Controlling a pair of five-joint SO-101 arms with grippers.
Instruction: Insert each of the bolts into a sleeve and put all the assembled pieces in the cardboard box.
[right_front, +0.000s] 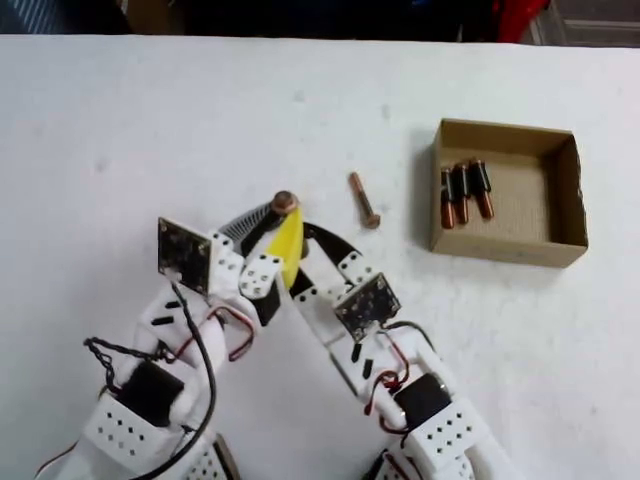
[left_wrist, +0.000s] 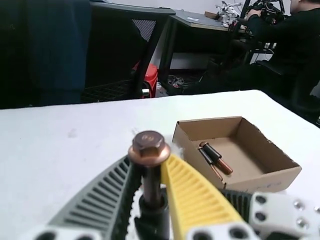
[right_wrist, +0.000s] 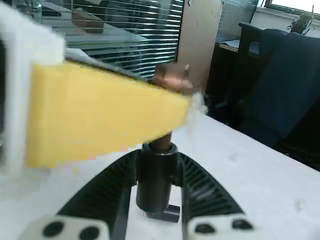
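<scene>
- White worktop (right_front: 120, 120) carries everything; beyond its far edge the left wrist view shows a dark office chair (left_wrist: 125, 50).
- Both arms meet near the middle of the worktop, their fingers crossing at one spot.
- The left gripper (left_wrist: 149, 165), with one grey ribbed finger and one yellow finger (left_wrist: 192, 200), is closed on the shank of a copper-coloured bolt (left_wrist: 148, 150), just under its hex head.
- The bolt stands upright, head uppermost.
- The right gripper (right_wrist: 157, 160), with two black ribbed fingers, is clamped around a black sleeve (right_wrist: 156, 175) that also stands upright.
- The bolt's shank enters the top of the sleeve, and the head sits well above the sleeve's rim.
- A second, loose bolt (right_front: 364, 200) lies flat on the worktop between the grippers and the cardboard box (right_front: 500, 248).
- The cardboard box sits open on the right arm's side of the worktop, well apart from both grippers.
- Three assembled pieces (right_front: 463, 192) lie side by side on its floor, against the wall nearest the loose bolt.
</scene>
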